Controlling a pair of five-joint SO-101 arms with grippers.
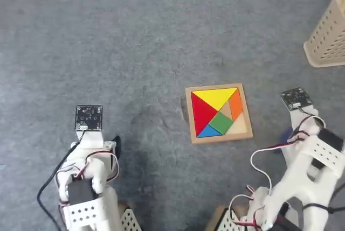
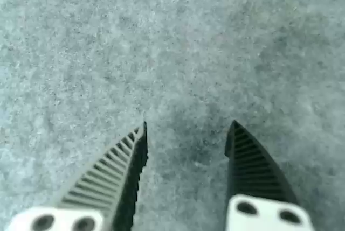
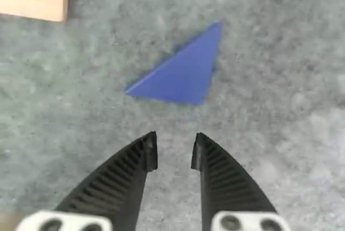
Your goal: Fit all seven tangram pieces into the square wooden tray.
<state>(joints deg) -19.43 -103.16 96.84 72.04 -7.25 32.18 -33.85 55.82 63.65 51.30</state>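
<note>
Item: blue triangle point(image 3: 180, 72), flat on the grey mat point(image 1: 135, 53), near the tray point(image 1: 188, 115) but outside it.
Right claw point(image 3: 174, 137): narrowly spread, empty, close to the triangle.
Left claw point(image 2: 188, 126): spread wide, empty, over bare mat.
Handling, we judge: widen the claw, straddle two edges, lift clear of the rim.
Room: open mat around; basket point(image 1: 329, 32) well apart.

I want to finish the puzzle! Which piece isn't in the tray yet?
The dark blue triangle: it lies on the mat by the right gripper; only five other pieces sit inside the wooden tray.
</note>
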